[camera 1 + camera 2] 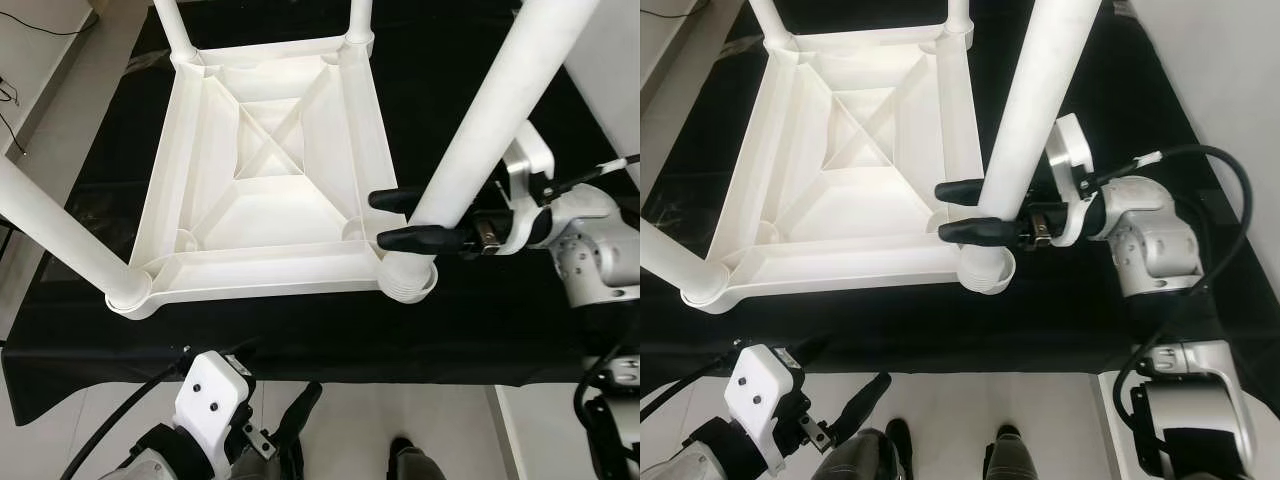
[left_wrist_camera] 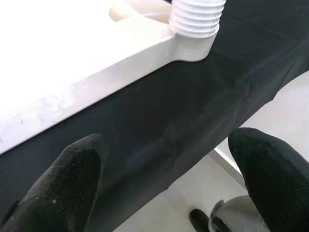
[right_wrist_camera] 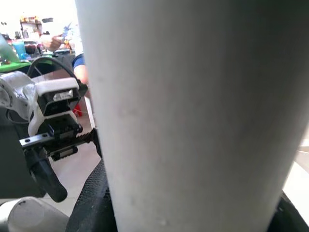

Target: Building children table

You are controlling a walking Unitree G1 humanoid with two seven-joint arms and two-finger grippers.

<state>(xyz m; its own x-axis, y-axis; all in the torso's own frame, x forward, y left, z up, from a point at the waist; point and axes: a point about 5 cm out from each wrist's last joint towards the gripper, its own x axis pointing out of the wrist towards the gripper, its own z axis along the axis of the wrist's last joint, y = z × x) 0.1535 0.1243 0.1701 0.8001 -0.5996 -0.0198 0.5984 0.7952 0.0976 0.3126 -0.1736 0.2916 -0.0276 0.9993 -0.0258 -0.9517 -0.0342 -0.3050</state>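
Left eye view: one upturned white plastic ribbed tabletop (image 1: pixel 265 165) on the black-draped bench (image 1: pixel 480 320), four smooth white tubular legs at its corners.
Right claw (image 1: pixel 398 218) reaches in level from the side, clamped around the near-right leg (image 1: pixel 490 120) just above its threaded socket (image 1: pixel 408 280). Left claw (image 2: pixel 164 179) hangs wide below the bench's edge.

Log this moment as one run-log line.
right gripper: shut on table leg, at near-right corner socket | left gripper: open, idle low | tabletop: upside down on black cloth
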